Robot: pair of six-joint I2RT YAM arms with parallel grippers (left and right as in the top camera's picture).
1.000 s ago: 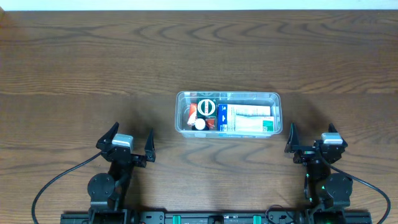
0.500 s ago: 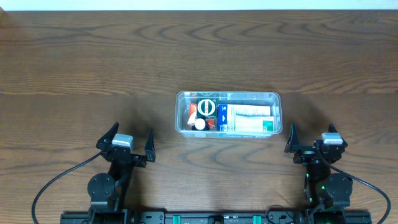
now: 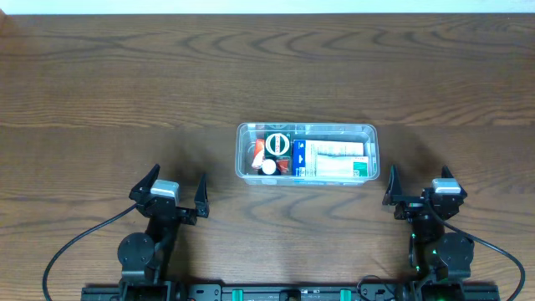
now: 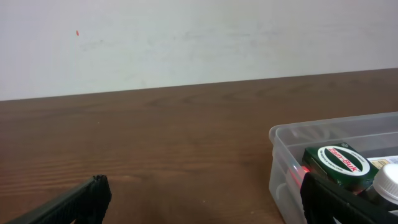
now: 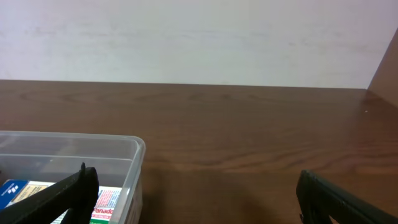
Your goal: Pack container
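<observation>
Two open, empty grippers at the lower edge: left gripper (image 3: 176, 179) and right gripper (image 3: 418, 178). Container (image 3: 334, 126), centre, appears full (nothing loose outside); any further move should avoid nudging it.

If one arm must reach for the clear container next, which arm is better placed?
Probably the right. The right gripper, open and empty, sits just off the right end of the container; the left gripper, also open and empty, stands clearly farther from its left end.
</observation>
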